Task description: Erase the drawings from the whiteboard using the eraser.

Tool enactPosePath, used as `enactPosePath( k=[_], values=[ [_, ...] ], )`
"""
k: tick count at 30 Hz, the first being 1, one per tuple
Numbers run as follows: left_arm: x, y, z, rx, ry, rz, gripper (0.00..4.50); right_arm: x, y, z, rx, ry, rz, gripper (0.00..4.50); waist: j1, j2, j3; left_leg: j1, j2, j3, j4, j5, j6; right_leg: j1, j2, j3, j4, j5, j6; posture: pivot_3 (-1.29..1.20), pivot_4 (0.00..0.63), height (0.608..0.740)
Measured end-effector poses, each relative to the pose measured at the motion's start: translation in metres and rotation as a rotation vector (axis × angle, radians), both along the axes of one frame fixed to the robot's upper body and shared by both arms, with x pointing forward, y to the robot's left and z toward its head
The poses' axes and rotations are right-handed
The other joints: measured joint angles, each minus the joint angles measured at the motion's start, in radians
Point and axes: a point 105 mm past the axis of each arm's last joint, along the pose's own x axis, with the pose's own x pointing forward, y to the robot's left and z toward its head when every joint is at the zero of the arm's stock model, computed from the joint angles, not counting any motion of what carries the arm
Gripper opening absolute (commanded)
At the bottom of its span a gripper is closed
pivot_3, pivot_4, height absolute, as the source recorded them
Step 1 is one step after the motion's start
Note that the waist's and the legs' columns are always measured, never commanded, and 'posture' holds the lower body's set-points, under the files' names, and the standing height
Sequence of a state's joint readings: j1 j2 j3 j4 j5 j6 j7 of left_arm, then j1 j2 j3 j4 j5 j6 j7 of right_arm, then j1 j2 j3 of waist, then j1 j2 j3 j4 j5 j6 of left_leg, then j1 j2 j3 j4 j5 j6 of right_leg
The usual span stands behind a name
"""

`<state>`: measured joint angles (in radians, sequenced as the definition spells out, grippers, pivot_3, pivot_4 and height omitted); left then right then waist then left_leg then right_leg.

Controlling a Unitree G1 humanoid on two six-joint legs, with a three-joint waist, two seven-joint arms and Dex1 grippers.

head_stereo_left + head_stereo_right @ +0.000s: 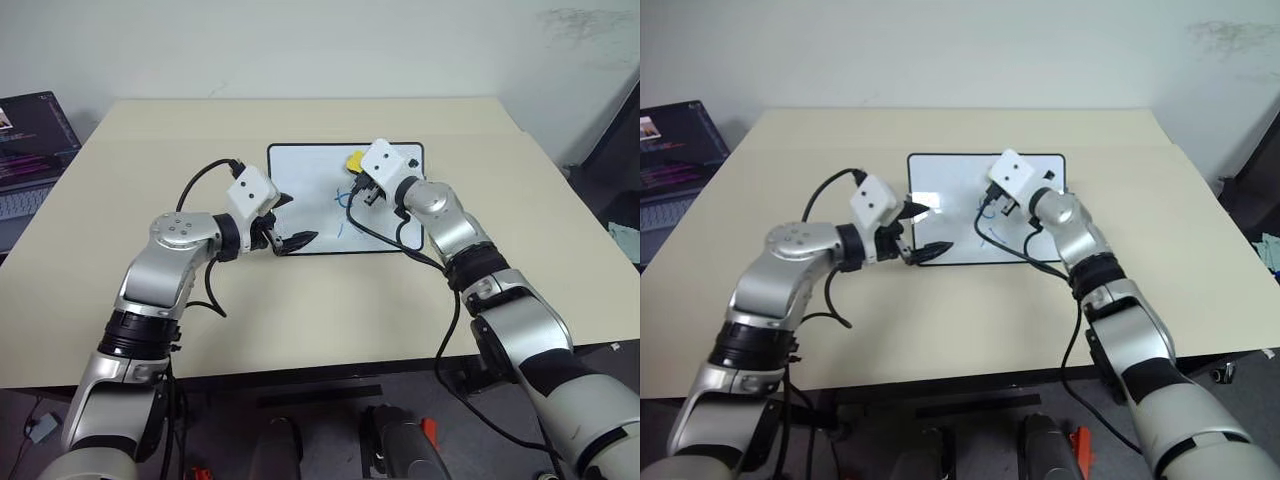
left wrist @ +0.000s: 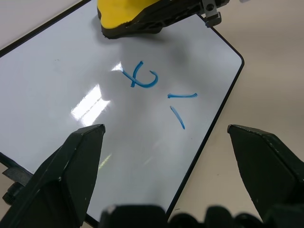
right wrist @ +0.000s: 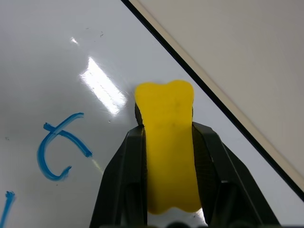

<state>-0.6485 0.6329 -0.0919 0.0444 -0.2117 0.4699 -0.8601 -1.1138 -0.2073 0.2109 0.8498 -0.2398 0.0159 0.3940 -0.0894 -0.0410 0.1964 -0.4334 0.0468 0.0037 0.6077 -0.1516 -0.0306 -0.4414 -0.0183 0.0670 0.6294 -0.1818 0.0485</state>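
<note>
**Eraser gripped over the board, blue strokes unwiped**

The right gripper (image 3: 166, 137) is clenched on the yellow eraser (image 3: 168, 152), holding it over the far part of the whiteboard (image 1: 300, 175), which stands tilted on the beige table (image 1: 150, 250). The drawings (image 2: 156, 90), a blue loop and two short strokes, sit just nearer than the eraser. The left gripper (image 1: 290, 225) hovers at the board's near left corner, fingers (image 2: 66, 166) spread wide and empty.
</note>
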Motion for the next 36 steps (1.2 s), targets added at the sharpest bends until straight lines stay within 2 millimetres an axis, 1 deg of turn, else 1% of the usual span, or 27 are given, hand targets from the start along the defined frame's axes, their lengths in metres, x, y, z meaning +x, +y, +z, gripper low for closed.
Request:
enactPosePath(
  k=[4,6,7,9,11,13,16,20,25,32,36],
  values=[
    [-0.001,0.005,-0.002,0.009,0.007,0.012,4.5,-0.009,-0.008,0.012,0.047,0.006,0.038,0.97,0.005,0.0,0.0,-0.001,0.0,0.0,-0.001,0.0,0.0,-0.001,0.0,0.0,-0.001,-0.001,0.001,0.0,0.15,0.74],
    [-0.001,0.009,-0.003,0.018,0.008,0.021,4.5,-0.017,-0.016,0.02,0.051,-0.006,0.061,0.97,0.006,0.0,0.0,-0.001,0.0,0.0,-0.002,0.0,0.0,-0.001,0.0,-0.001,-0.001,-0.002,0.0,0.0,0.15,0.74],
    [-0.002,0.013,-0.004,0.023,0.012,0.03,4.5,-0.02,-0.021,0.02,0.045,-0.003,0.065,0.97,0.006,0.0,0.0,-0.001,0.0,0.0,-0.002,0.0,0.0,-0.001,0.0,-0.001,-0.001,-0.002,0.0,0.0,0.15,0.74],
    [-0.004,0.022,-0.01,0.039,0.03,0.046,4.5,-0.03,-0.039,0.013,0.007,0.017,0.063,0.97,0.01,0.0,0.0,-0.001,0.0,0.0,-0.002,0.0,0.0,-0.001,0.0,-0.001,-0.001,-0.002,0.0,0.0,0.15,0.74],
    [-0.008,0.029,-0.017,0.055,0.056,0.055,4.5,-0.037,-0.058,0.0,-0.035,0.063,0.04,0.97,0.01,0.0,0.0,-0.001,0.0,0.001,-0.001,0.0,-0.001,-0.001,-0.001,0.0,-0.001,-0.002,0.0,0.0,0.15,0.74],
    [-0.009,0.032,-0.02,0.059,0.068,0.056,4.5,-0.043,-0.068,-0.01,-0.059,0.098,0.028,0.97,0.01,0.0,0.0,-0.001,0.0,0.001,-0.001,0.0,-0.001,-0.001,-0.001,0.0,-0.001,-0.002,0.0,0.0,0.15,0.74],
    [-0.012,0.029,-0.02,0.058,0.069,0.036,4.5,-0.05,-0.072,-0.016,-0.078,0.111,0.03,0.97,0.006,0.0,0.0,0.0,0.0,0.001,-0.001,0.0,-0.001,-0.001,-0.001,0.0,-0.001,-0.002,-0.001,0.0,0.15,0.74],
    [-0.017,0.026,-0.018,0.065,0.064,0.006,4.5,-0.055,-0.074,-0.017,-0.093,0.113,0.032,0.97,0.005,0.0,0.0,0.0,0.0,0.001,0.0,0.0,-0.001,-0.001,-0.001,0.0,-0.001,-0.002,-0.001,0.0,0.15,0.74],
    [-0.022,0.029,-0.024,0.077,0.089,0.002,4.5,-0.06,-0.074,-0.016,-0.106,0.1,0.033,0.97,0.007,0.0,0.0,-0.001,0.0,0.001,-0.001,0.0,-0.001,-0.001,-0.001,0.0,-0.001,-0.002,0.0,0.0,0.15,0.74],
    [-0.026,0.036,-0.019,0.079,0.081,0.019,4.5,-0.071,-0.08,-0.021,-0.122,0.103,0.032,0.97,0.009,0.0,0.0,-0.001,0.0,0.001,0.0,-0.001,-0.001,-0.001,-0.001,0.0,-0.001,-0.003,-0.001,0.0,0.15,0.74],
    [-0.03,0.038,-0.023,0.085,0.091,0.02,4.5,-0.073,-0.084,-0.021,-0.127,0.105,0.026,0.97,0.008,0.0,0.0,0.0,0.0,0.001,0.0,-0.001,-0.001,-0.001,-0.001,0.0,-0.001,-0.003,-0.001,0.0,0.15,0.74]
  ],
)
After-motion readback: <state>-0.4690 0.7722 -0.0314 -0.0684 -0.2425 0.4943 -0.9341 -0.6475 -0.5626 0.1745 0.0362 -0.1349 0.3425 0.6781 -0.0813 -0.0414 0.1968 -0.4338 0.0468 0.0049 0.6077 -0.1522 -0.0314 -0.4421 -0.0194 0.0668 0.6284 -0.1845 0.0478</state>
